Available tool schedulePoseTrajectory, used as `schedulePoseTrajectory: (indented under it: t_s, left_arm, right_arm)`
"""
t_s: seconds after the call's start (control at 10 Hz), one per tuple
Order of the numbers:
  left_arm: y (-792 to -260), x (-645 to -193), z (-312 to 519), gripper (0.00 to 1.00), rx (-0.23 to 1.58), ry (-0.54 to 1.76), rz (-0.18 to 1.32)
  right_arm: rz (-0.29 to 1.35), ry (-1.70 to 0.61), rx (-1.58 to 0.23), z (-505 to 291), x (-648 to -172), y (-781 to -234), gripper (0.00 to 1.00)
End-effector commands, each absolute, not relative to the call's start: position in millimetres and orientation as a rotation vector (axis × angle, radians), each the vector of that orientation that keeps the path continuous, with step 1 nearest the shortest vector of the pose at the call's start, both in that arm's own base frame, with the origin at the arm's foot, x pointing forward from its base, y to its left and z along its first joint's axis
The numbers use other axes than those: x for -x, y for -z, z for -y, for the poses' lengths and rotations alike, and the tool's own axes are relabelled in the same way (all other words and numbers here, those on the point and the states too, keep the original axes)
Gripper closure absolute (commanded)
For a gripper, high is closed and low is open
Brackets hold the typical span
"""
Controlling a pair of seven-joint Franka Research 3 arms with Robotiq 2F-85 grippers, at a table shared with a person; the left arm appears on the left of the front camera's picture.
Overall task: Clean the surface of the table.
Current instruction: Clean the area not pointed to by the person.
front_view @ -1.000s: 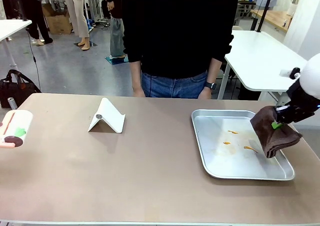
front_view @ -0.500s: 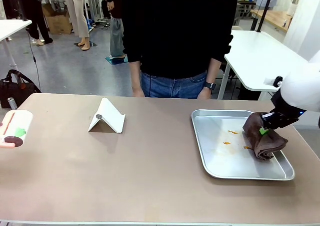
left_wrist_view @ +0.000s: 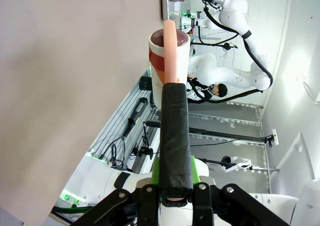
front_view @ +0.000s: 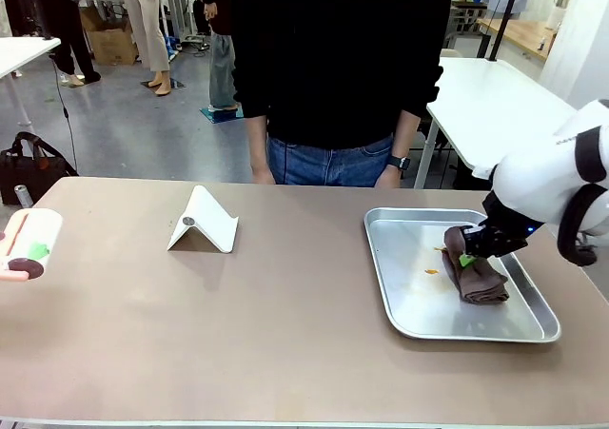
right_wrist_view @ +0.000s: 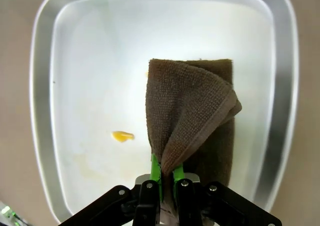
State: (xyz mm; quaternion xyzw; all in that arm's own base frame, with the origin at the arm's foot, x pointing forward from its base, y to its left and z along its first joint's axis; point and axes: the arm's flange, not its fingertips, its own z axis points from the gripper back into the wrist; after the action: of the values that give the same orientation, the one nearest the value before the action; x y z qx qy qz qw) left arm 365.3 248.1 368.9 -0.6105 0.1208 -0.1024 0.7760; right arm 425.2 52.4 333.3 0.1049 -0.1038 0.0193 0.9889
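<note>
The taupe-brown table (front_view: 285, 324) spreads across the front view. At its right end a metal tray (front_view: 411, 330) holds a folded brown cloth (front_view: 479, 279), and my right gripper (front_view: 466, 256) is shut on that cloth. From the right wrist, the cloth (right_wrist_view: 192, 110) hangs from my right gripper (right_wrist_view: 166, 178) onto the tray (right_wrist_view: 42, 85), beside an orange spot (right_wrist_view: 122, 136). That orange spot (front_view: 431, 271) lies just left of the cloth. At the far left my left gripper (front_view: 36, 249) is shut on a lint roller (front_view: 27, 241). In the left wrist view the left gripper (left_wrist_view: 175, 188) clamps the lint roller's black handle (left_wrist_view: 175, 131) beside the table (left_wrist_view: 75, 85).
A folded white stand (front_view: 203, 222) sits on the table left of centre. A person (front_view: 333, 68) in a black top stands at the far edge, hands down. A white table (front_view: 495, 106) lies behind on the right.
My right gripper has dragged the cloth leftward across the tray, over the orange spots; two spots still show. The left gripper and roller have stayed put.
</note>
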Motion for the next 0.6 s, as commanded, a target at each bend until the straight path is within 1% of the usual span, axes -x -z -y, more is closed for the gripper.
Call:
schedulePoseTrajectory:
  t_s: [0.0, 0.2, 0.5]
  left_arm:
    - [-374.8, -365.7, -247.0, 0.78, 1.342, 0.206, -0.255]
    - [-374.8, -365.7, -247.0, 0.78, 1.342, 0.206, -0.255]
    - [-374.8, -365.7, -247.0, 0.78, 1.342, 0.206, -0.255]
  right_arm:
    - [0.241, -0.05, -0.31, -50.6, -433.9, -331.0, 0.89]
    - [0.243, -0.079, -0.351, -57.5, -432.4, -329.2, 0.89]
    - [0.197, -0.187, -0.404, -80.8, -429.8, -326.5, 0.89]
